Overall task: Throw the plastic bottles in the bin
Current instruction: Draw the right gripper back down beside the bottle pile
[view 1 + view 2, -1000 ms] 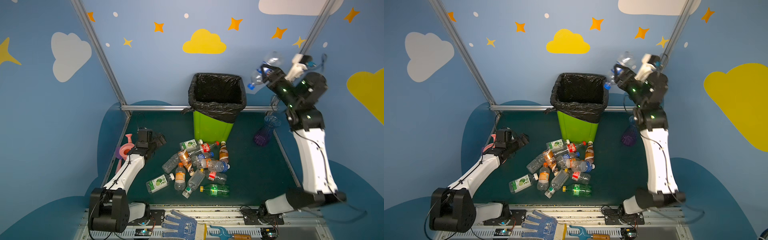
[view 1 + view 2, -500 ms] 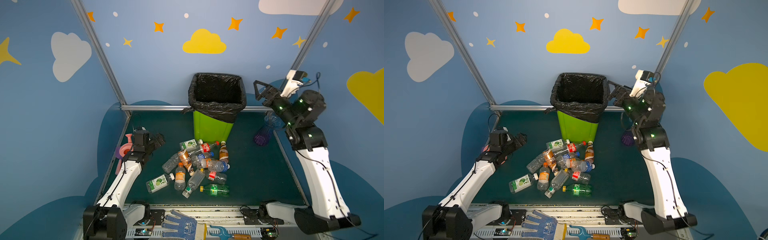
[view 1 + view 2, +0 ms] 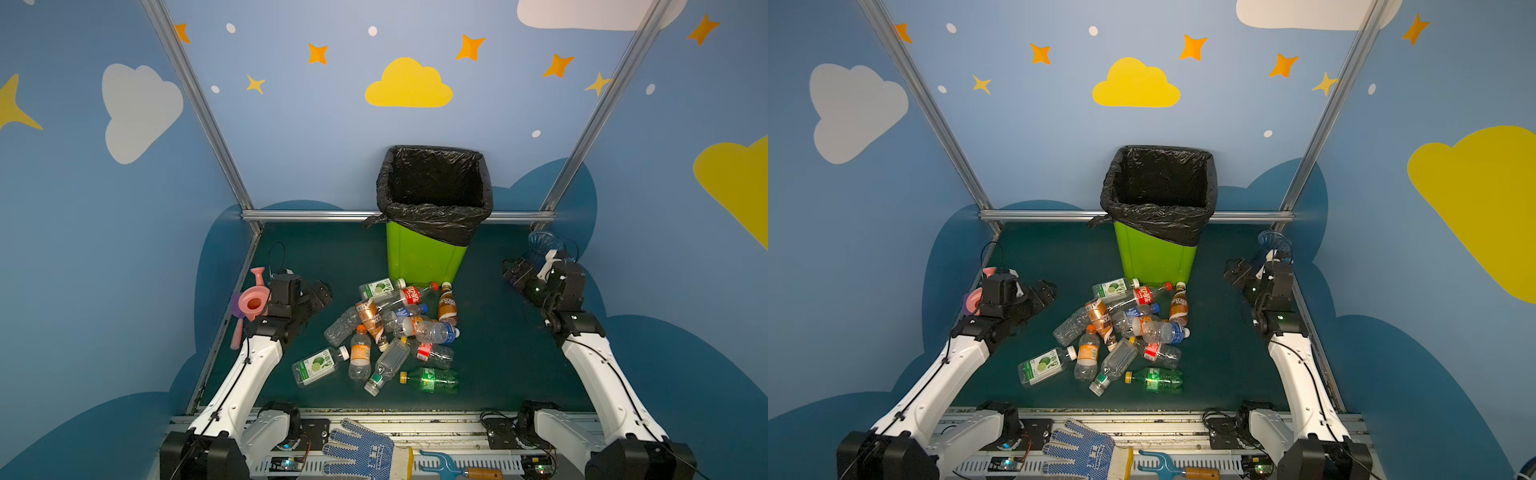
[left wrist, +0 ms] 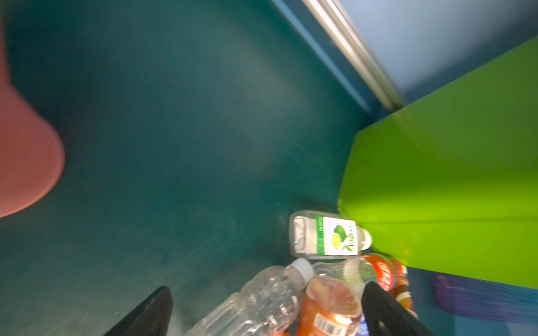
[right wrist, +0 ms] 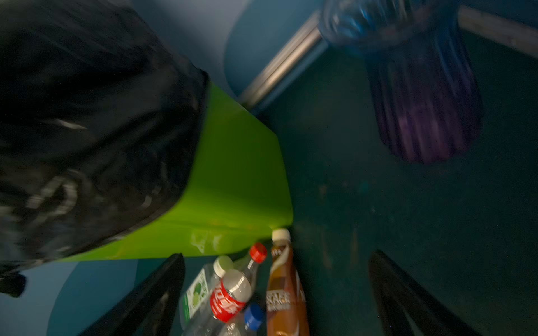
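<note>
Several plastic bottles (image 3: 390, 328) (image 3: 1121, 328) lie in a heap on the dark green floor in front of the bin (image 3: 419, 257) (image 3: 1154, 257), lime green with a black bag over its rim. My left gripper (image 3: 324, 289) (image 3: 1047, 289) is open and low, just left of the heap. In the left wrist view it (image 4: 267, 288) frames a clear bottle (image 4: 256, 302) and an orange one (image 4: 329, 305) without touching them. My right gripper (image 3: 512, 270) (image 3: 1234, 269) hangs open and empty to the right of the bin. In the right wrist view it (image 5: 276, 257) looks down on a red-labelled bottle (image 5: 230, 296) and a brown one (image 5: 283, 291).
A pink watering can (image 3: 251, 301) (image 4: 23, 160) stands by the left wall behind my left wrist. A ribbed blue-purple vase (image 3: 540, 243) (image 5: 422, 101) stands in the back right corner, close to my right wrist. A glove (image 3: 361, 453) and a blue hand tool (image 3: 449, 465) lie on the front rail.
My right gripper, raised beside the bin with a clear bottle, opened; the bottle is gone from it and the arm has dropped low beside the vase. My left arm shifted slightly.
</note>
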You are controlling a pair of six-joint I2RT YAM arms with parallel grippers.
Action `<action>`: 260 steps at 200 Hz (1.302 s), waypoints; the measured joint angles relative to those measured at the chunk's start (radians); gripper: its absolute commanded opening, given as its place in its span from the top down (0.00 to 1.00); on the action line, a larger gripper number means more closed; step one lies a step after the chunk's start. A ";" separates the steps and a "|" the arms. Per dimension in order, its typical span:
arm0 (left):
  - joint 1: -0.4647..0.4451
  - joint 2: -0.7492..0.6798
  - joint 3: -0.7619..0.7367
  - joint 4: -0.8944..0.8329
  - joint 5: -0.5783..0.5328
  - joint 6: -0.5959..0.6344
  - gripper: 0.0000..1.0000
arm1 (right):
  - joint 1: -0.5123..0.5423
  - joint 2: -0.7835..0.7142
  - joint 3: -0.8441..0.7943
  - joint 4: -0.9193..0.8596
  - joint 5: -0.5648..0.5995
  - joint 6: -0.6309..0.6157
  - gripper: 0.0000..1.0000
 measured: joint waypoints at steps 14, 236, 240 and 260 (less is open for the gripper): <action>-0.013 -0.005 0.000 -0.066 -0.052 -0.002 0.00 | 0.000 -0.010 -0.068 -0.003 -0.013 0.039 0.03; -0.137 -0.017 -0.012 -0.091 -0.245 0.182 0.00 | 0.174 0.122 0.031 0.020 -0.154 -0.081 0.13; -0.137 -0.015 -0.012 -0.089 -0.241 0.182 0.00 | 0.183 0.124 0.032 0.014 -0.157 -0.094 0.13; -0.137 -0.005 -0.012 -0.077 -0.225 0.181 0.00 | 0.238 0.130 0.047 -0.037 -0.164 -0.179 0.14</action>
